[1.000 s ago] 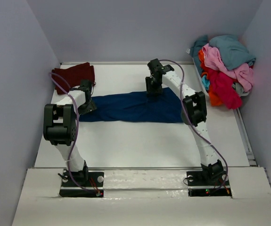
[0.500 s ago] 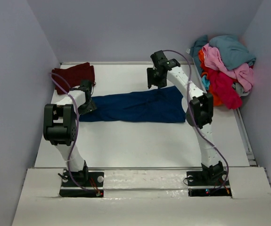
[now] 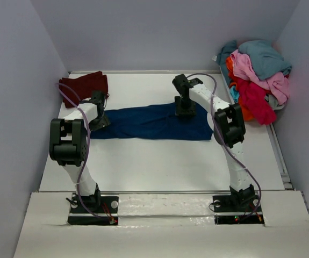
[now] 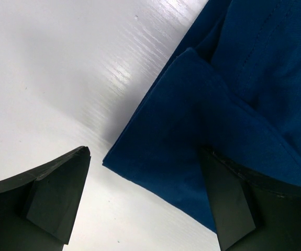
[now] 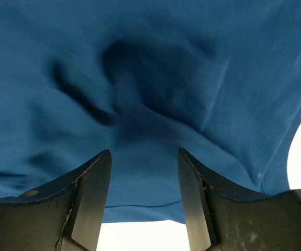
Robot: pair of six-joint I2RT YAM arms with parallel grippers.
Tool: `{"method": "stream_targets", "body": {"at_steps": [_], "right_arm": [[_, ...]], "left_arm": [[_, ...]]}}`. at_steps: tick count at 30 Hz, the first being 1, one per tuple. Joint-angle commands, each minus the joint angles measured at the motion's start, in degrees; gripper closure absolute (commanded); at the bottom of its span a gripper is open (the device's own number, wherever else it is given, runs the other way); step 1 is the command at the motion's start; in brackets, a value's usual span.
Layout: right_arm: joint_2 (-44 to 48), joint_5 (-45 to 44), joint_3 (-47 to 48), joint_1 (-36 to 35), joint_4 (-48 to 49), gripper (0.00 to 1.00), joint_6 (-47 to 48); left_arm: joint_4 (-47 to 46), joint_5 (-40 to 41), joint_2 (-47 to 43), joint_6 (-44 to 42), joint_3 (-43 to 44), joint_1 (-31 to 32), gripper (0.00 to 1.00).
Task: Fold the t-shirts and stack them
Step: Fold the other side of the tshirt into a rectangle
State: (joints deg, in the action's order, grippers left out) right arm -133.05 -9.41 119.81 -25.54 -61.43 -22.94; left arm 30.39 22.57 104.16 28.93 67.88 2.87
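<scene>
navy t-shirt (image 3: 154, 122) long axis left-right, left gripper (image 4: 142, 157) apart, right gripper (image 5: 144, 157) apart over it

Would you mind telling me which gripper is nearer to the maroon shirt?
Left. The left gripper is at the left end of the navy shirt, just in front of the maroon shirt. The right gripper is over the navy shirt's right half, farther off.

A lab test cell: bare grey walls (image 3: 159, 32) box in a white table (image 3: 159, 161).
</scene>
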Motion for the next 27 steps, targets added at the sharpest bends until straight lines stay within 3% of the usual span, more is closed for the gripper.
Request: {"method": "stream_targets", "body": {"at_steps": [1, 9, 18, 27], "right_arm": [[4.6, 0.3, -3.4, -0.2, -0.4, 0.42, -1.4], [1.7, 0.1, -0.3, -0.2, -1.4, 0.49, -2.2], [-6.4, -0.3, 12.7, -0.2, -5.7, 0.53, -2.5], [-7.2, 0.4, 11.2, -0.2, -4.6, 0.53, -2.5]], "left_arm": [[-0.2, 0.8, -1.9, -0.3, -0.1, -0.1, 0.01], [-0.2, 0.9, -2.6, -0.4, -0.7, -0.1, 0.01], [0.0, 1.1, -3.3, -0.3, -0.7, -0.1, 0.01], [0.0, 1.1, -3.3, -0.3, -0.8, -0.1, 0.01]]}}
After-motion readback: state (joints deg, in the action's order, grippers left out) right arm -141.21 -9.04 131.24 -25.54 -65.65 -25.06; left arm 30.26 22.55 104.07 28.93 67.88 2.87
